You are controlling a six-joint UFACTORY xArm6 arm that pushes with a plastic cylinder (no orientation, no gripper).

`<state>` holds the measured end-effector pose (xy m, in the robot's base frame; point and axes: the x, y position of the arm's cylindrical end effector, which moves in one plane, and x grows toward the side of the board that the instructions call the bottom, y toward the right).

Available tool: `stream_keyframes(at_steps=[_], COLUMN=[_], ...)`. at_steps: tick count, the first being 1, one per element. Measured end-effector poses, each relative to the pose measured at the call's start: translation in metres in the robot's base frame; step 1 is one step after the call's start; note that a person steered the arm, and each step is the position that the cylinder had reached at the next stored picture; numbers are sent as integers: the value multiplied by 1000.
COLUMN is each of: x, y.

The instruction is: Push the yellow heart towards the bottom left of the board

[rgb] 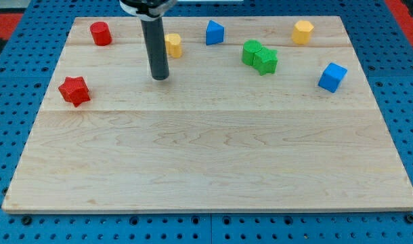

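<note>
The yellow heart (173, 45) lies near the view's top, left of centre, on the wooden board (206, 156). My tip (160, 76) rests on the board just below and slightly left of the heart, a short gap apart. The rod rises from the tip and partly hides the heart's left edge.
A red cylinder (101, 33) sits at the top left and a red star (74, 91) at the left edge. A blue block (214, 32), a yellow hexagon (302, 32), two touching green blocks (259, 57) and a blue cube (332, 76) lie towards the top right.
</note>
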<state>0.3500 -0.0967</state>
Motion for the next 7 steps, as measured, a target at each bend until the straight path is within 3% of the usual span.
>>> stream_keyframes(at_steps=[3, 5, 7], x=[-81, -132, -111], y=[-22, 34, 28])
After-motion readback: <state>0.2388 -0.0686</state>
